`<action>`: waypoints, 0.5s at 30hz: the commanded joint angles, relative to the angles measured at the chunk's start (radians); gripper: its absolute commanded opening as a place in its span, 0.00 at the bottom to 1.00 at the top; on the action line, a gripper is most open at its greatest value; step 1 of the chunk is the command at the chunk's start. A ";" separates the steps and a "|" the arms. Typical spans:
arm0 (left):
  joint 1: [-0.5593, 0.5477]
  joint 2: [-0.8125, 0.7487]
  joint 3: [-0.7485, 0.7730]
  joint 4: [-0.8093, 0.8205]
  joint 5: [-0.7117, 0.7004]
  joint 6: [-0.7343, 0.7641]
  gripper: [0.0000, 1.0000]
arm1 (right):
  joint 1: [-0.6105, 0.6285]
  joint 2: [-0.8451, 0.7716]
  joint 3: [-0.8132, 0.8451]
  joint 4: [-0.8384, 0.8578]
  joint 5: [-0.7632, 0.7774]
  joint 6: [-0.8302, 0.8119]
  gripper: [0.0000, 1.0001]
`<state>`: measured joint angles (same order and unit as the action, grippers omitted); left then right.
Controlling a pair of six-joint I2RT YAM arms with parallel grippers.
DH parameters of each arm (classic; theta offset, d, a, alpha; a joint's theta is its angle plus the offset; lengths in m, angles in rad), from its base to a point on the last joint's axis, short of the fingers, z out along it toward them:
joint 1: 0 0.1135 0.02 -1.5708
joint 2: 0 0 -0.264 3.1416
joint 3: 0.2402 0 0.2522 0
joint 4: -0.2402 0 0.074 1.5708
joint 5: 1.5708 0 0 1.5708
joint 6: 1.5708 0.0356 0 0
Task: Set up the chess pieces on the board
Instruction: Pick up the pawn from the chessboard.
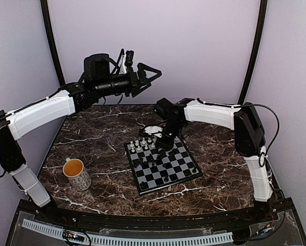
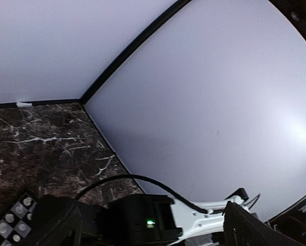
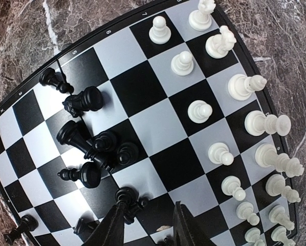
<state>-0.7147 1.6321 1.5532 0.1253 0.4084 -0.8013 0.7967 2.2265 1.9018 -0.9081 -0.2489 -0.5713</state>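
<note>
Left gripper (image 1: 152, 79) is hanging raised, jaws wide apart. Right gripper (image 3: 149, 207) is hovering over board (image 3: 153, 123), jaws partly apart, just beside tumbled black pieces (image 3: 107, 143).

Pale lilac-white wall panels (image 1: 153, 46) close the space in on three sides, plain and unmarked. Thin black struts (image 1: 49, 41) run up the two back corners, bowed slightly in the overhead view. The tabletop (image 1: 91, 136) is dark marble crossed by white veins and reaches the foot of the back panel. Along its near edge lies a black rail (image 1: 143, 221) carrying a white slotted strip (image 1: 158, 239). In the left wrist view a soft bright patch (image 2: 296, 130) of light sits on the wall, and a small white scrap (image 2: 24, 104) lies where tabletop meets wall.
</note>
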 commanded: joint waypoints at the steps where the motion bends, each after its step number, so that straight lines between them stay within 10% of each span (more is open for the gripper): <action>1: 0.037 -0.093 -0.051 -0.070 -0.165 0.311 0.99 | -0.001 0.022 0.024 -0.026 -0.039 -0.003 0.34; 7: 0.039 -0.142 -0.157 -0.114 -0.547 0.500 0.99 | 0.005 0.021 0.013 -0.038 -0.053 -0.018 0.35; 15: 0.111 -0.282 -0.532 0.249 -0.537 0.543 0.99 | 0.008 0.061 0.026 -0.059 -0.047 -0.019 0.30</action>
<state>-0.6243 1.4048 1.1133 0.2005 -0.0677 -0.3344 0.7986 2.2539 1.9030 -0.9436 -0.2829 -0.5854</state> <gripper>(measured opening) 0.988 0.312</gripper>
